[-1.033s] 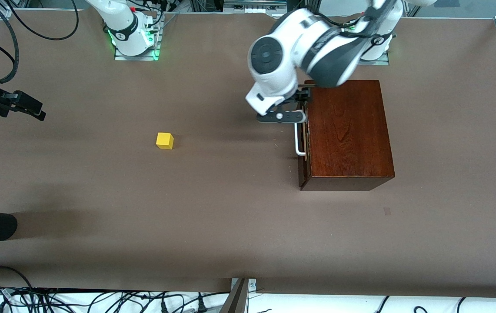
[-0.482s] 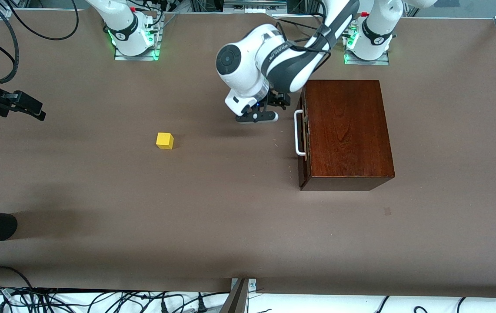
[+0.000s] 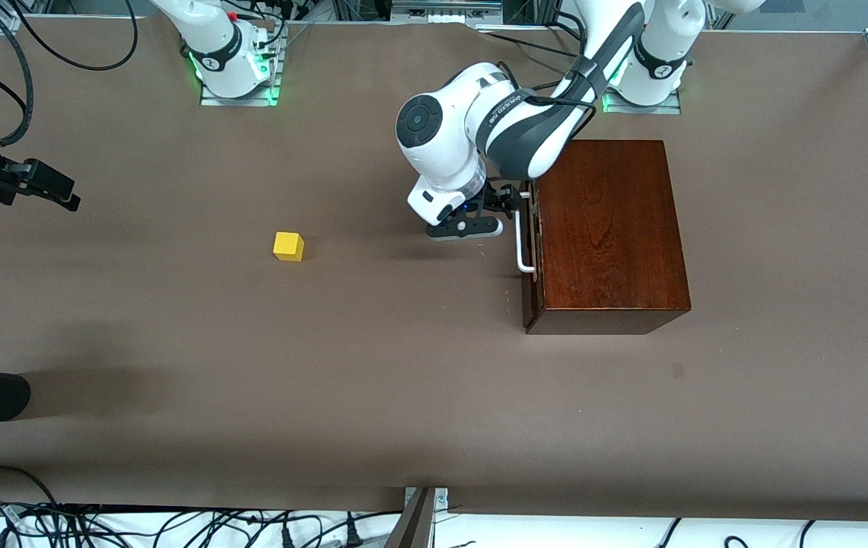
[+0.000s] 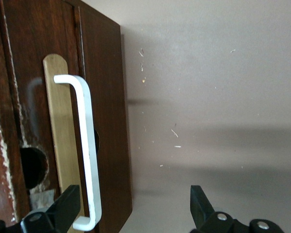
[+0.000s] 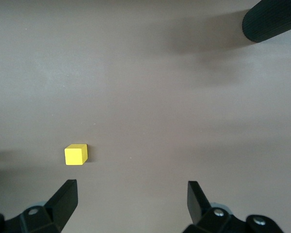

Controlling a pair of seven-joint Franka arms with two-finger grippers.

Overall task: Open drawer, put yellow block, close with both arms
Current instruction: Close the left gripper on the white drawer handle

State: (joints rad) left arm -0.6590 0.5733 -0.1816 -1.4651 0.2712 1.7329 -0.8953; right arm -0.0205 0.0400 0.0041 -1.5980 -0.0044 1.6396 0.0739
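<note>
Your left gripper (image 4: 131, 213) has its fingers apart, one finger just beside the drawer's (image 3: 529, 251) white loop handle (image 4: 85, 150), nothing clamped; the drawer sits closed in the mahogany box (image 3: 608, 228). Your right gripper (image 5: 131, 204) waits spread wide above the table (image 3: 327, 365), the yellow block (image 5: 76, 154) ahead of its fingertips, off to one finger's side.

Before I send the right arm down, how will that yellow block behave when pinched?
The yellow block looks like a rigid cube with flat faces, so it should sit still rather than roll. It is small, so probably light, and an off-centre pinch may twist it. The right tool, open, looks amply wide for it.
</note>
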